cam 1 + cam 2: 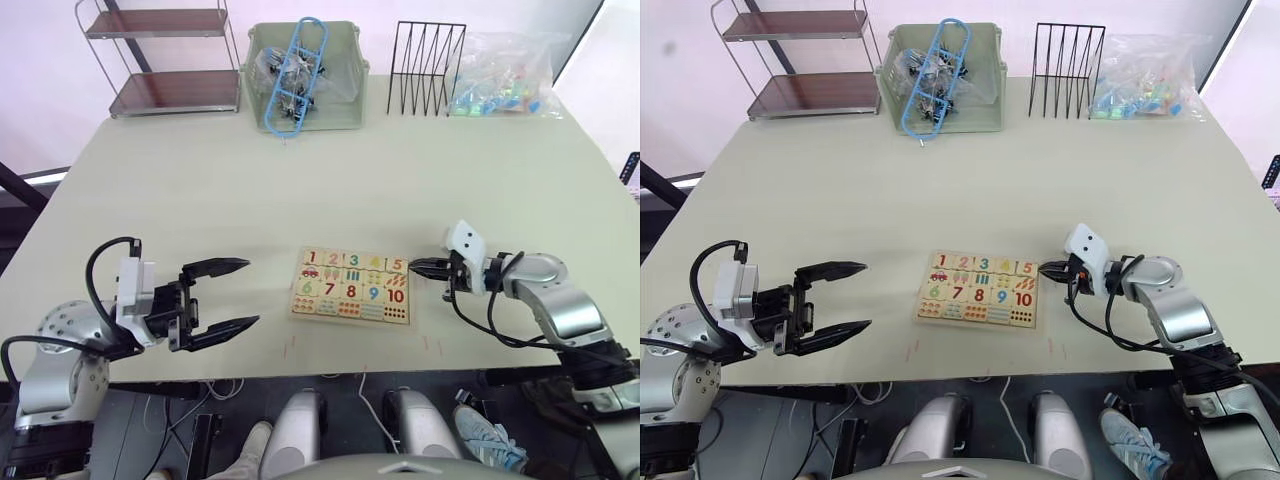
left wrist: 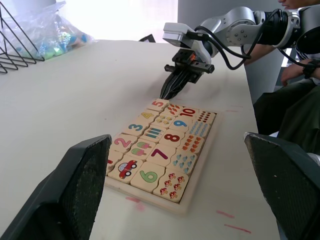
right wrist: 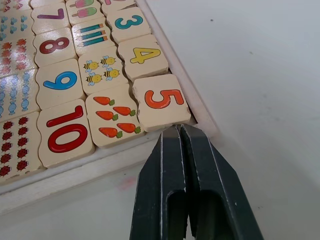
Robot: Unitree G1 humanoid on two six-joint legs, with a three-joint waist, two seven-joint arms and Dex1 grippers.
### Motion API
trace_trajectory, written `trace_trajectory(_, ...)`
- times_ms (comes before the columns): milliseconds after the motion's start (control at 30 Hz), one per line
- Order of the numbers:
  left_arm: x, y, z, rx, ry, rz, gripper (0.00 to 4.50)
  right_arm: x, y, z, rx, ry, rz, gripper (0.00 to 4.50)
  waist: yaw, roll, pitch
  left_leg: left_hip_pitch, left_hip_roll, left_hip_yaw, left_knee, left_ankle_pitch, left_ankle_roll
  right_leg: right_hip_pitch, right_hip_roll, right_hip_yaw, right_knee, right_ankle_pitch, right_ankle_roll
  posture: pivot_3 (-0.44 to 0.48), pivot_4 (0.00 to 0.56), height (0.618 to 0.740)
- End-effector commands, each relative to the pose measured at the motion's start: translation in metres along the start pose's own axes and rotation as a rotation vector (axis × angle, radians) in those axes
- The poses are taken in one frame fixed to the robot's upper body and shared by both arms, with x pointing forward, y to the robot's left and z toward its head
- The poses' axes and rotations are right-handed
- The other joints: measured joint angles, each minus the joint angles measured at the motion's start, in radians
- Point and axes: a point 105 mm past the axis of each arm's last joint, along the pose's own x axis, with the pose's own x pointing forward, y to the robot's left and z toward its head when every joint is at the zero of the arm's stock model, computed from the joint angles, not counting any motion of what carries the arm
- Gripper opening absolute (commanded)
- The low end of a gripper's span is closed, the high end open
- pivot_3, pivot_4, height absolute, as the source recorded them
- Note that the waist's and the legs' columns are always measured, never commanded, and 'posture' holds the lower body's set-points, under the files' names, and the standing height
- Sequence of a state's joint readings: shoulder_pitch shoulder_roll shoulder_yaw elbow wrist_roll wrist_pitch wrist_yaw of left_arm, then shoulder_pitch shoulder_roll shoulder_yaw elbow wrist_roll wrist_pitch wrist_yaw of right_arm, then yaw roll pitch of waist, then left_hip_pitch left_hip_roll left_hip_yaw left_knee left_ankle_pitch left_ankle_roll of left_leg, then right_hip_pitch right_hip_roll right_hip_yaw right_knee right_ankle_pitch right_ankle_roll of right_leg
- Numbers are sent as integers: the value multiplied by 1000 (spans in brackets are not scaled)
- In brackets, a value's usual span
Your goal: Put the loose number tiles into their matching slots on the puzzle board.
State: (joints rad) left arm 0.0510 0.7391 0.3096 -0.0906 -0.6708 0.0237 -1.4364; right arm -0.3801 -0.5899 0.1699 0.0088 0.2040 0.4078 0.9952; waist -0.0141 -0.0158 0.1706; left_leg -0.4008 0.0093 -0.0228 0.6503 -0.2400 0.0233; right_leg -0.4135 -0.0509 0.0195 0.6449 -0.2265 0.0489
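The puzzle board [image 1: 349,320] lies flat near the table's front edge, midway between my arms. Number tiles 1 [image 1: 313,258], 2 [image 1: 333,259], 3 [image 1: 354,261], 4 [image 1: 375,263] and 5 [image 1: 397,266] sit along its top row. In the right wrist view the 5 tile [image 3: 161,100] rests slightly askew in the corner slot. My right gripper [image 1: 414,267] is shut and holds nothing, its tips at the board's right rim [image 3: 200,107] beside the 5. Well left of the board, my left gripper [image 1: 252,292] hovers open and empty.
Along the table's back edge stand a two-tier shelf [image 1: 165,55], a green bin [image 1: 300,75] with a blue frame in it, a black wire rack [image 1: 425,68] and a clear bag of coloured pieces [image 1: 505,75]. A seated person [image 2: 300,100] shows beyond my right arm.
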Motion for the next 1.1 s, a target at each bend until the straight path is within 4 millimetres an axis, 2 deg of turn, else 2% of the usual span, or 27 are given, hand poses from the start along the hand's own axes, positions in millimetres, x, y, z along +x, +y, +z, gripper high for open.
trace_trajectory(33, 0, -1, 8, 36, -4, -10, 4500, -1, -4, 11, -37, -26, -11, 52, 0, 0, 0, 0, 0, 0, 0, 0, 0, 0, 0, 0, 0, 0, 0, 0, 150, 740)
trace_trajectory(433, -1, -1, 7, 34, -3, -9, 4500, 0, -5, 11, -40, -26, -18, 52, 0, 0, 0, 0, 0, 0, 0, 0, 0, 0, 0, 0, 0, 0, 0, 0, 150, 740)
trace_trajectory(633, -4, -1, 5, 27, 3, 4, 4500, -6, -5, 9, -41, -26, -21, 52, 0, 0, 0, 0, 0, 0, 0, 0, 0, 0, 0, 0, 0, 0, 0, 0, 150, 740)
trace_trajectory(933, -14, 5, -16, -4, 104, 127, 4500, -33, -12, 13, -41, -116, -125, 52, 1, 0, 0, 0, 0, 0, 0, 0, 0, 0, 0, 0, 0, 0, 0, 0, 150, 740)
trace_trajectory(1100, -25, 14, -24, -61, 120, 268, 4500, -57, -15, 4, -14, -151, -209, 52, 3, 0, 0, 0, 0, 0, 0, 0, 0, 1, 0, 0, 0, 0, 0, 0, 150, 740)
